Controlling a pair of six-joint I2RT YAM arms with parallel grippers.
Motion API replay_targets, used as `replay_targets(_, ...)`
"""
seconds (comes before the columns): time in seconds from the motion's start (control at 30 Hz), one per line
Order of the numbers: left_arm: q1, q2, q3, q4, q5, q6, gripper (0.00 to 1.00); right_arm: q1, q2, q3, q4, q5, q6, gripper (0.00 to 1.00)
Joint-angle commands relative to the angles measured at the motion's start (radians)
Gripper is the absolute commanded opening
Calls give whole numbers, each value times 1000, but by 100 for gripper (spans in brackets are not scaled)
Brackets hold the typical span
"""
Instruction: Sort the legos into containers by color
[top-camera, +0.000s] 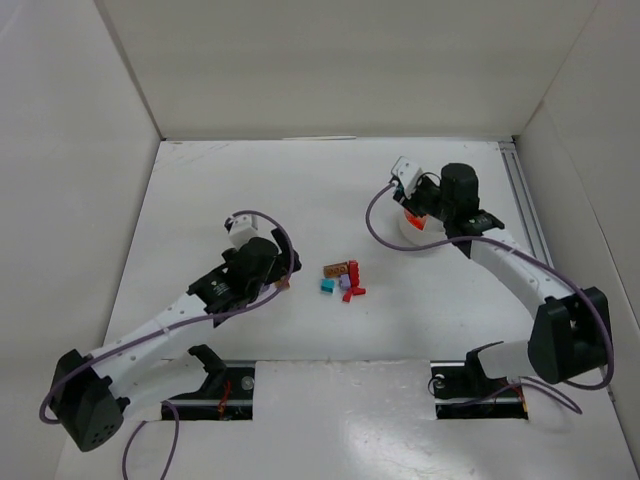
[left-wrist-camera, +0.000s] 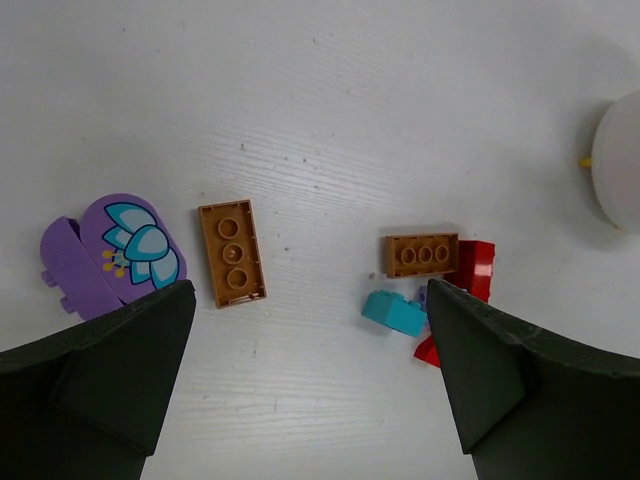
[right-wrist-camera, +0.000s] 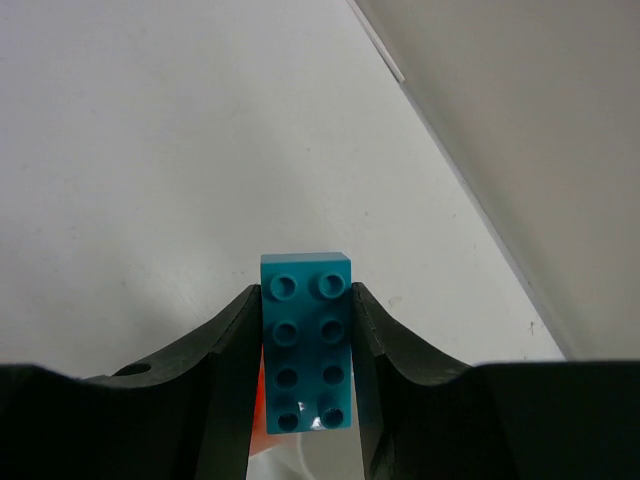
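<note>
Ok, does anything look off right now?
Possibly: the right fingers grip a teal brick over the white bowl, where something red-orange already lies, so colours could mix. No second container is in view. Nothing looks spilled or broken.

walls (top-camera: 330, 60): plain white panels (three sides) | table (top-camera: 250, 180): white, faintly scuffed | light: even

The studded brick (right-wrist-camera: 305, 340) is teal; the flat brick (left-wrist-camera: 232, 252) is brown; the purple piece (left-wrist-camera: 130, 245) is printed with a blue flower; the bowl (left-wrist-camera: 615, 165) is white.
</note>
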Motion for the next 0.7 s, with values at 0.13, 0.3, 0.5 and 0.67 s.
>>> replay_targets(0.13,8,158,96,136,64,98,100,-149,171,113,164,-304,-81,18)
replay_targets(0.3,8,215,130,170,87,136,100,-168,246,140,197,-363,-124,21)
replay_targets(0.5,8,250,149,179,96,147,100,-220,272,139,230,-382,-134,23)
replay_targets(0.67,8,272,158,179,106,156,100,-255,294,130,230,-406,-154,27)
